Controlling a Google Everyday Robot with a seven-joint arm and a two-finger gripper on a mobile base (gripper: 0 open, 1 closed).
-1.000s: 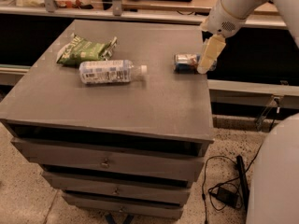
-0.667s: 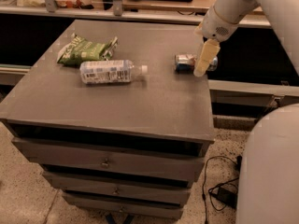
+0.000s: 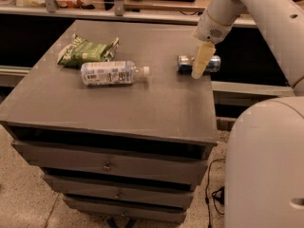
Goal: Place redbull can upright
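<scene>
The redbull can [image 3: 186, 63], blue and silver, lies on its side near the right edge of the grey cabinet top [image 3: 142, 99]. My gripper [image 3: 199, 66] hangs from the white arm straight over the can's middle, its pale fingers [image 3: 201, 59] pointing down in front of the can. The can's middle part is hidden behind the fingers; its two ends show on either side.
A clear plastic bottle with a white label [image 3: 110, 72] lies on its side left of centre. A green snack bag [image 3: 85, 51] lies behind it at the back left. The cabinet has drawers below. The robot's white body [image 3: 266, 165] fills the lower right.
The arm has shifted slightly left and down, bringing the gripper over the middle of the can. The can, bottle and bag have not moved.
</scene>
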